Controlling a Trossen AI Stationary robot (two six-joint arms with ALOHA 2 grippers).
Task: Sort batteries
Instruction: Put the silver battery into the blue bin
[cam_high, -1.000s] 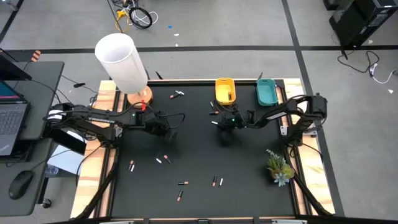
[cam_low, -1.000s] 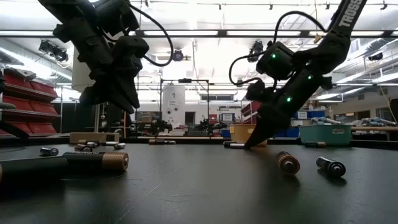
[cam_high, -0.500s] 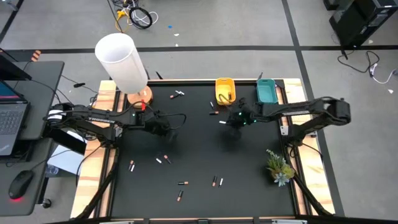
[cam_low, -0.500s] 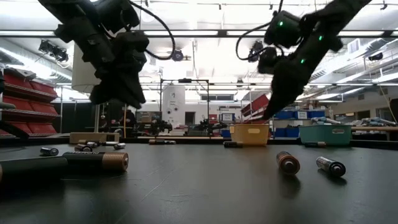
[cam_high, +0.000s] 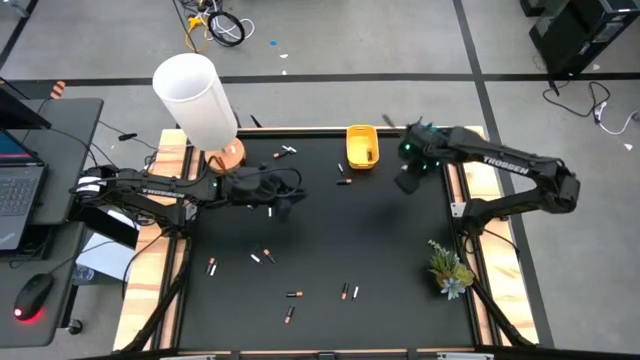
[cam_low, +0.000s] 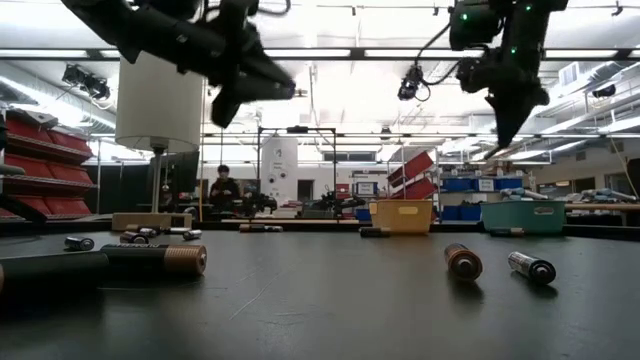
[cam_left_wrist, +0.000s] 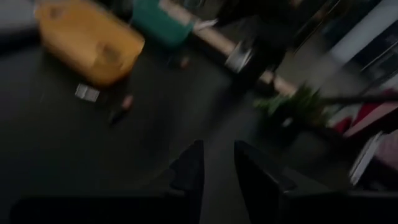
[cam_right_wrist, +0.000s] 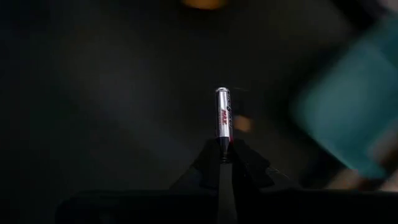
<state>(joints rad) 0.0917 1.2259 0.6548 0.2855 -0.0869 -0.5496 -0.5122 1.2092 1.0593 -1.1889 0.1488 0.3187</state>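
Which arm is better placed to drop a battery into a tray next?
The right. The right gripper holds a silver battery raised beside the yellow tray. The left gripper is farther from the trays; no battery shows between its fingers.

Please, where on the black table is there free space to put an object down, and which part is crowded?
Free: the middle of the black mat, between the yellow tray above and the batteries near the front edge; also the right side, above the plant. Crowded: the front-left part with scattered batteries, and the area under the left pincer.
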